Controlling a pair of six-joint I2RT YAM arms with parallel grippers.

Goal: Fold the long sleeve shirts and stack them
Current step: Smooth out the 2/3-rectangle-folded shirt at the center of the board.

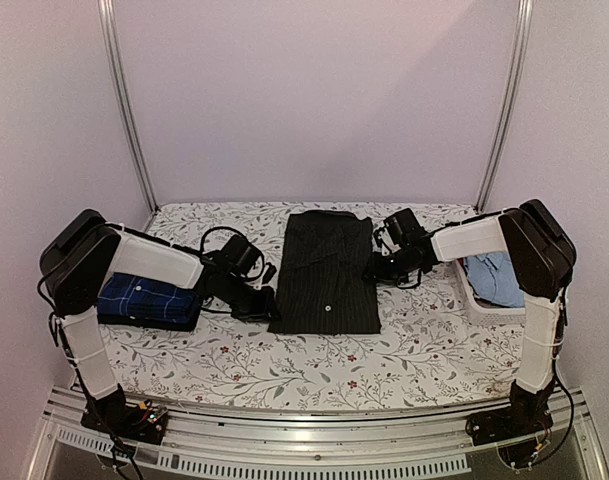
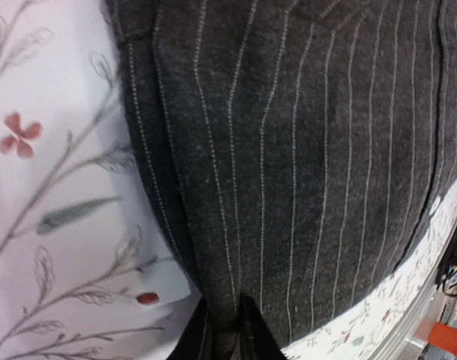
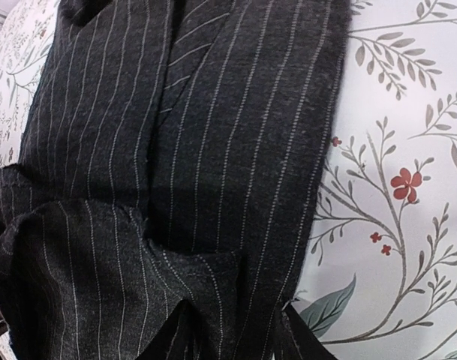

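Black pinstriped button-up shirt (image 1: 324,285): soft woven cloth, charcoal-black with thin pale stripes. It is folded to a long rectangle with the collar at the far end. It lies flat in the middle of the table, between the two grippers.
Navy checked shirt (image 1: 149,300): dark blue cloth with a light windowpane check, folded to a compact block. It lies at the table's left side under the left forearm, apart from the black shirt.
Flower-print tablecloth (image 1: 404,350): smooth and white, with grey-green leafy sprigs and small red blossoms.
White bin (image 1: 474,300): stands at the table's right edge and holds crumpled light blue cloth (image 1: 494,275).
Left gripper (image 1: 262,300): sits at the black shirt's left edge near its front corner. In the wrist view its dark fingertips (image 2: 189,341) stand close together, a ridge of pinstriped cloth nipped between them.
Right gripper (image 1: 377,265): sits at the shirt's right edge. Its fingers (image 3: 299,337) stand partly apart, straddling the edge with puckered cloth between them. Whether they pinch it I cannot tell.
Left arm: elbow raised high at the left, white forearm sloping down and inward to the shirt.
Right arm: mirrors it, with the elbow high at the right and the forearm reaching inward over the bin.
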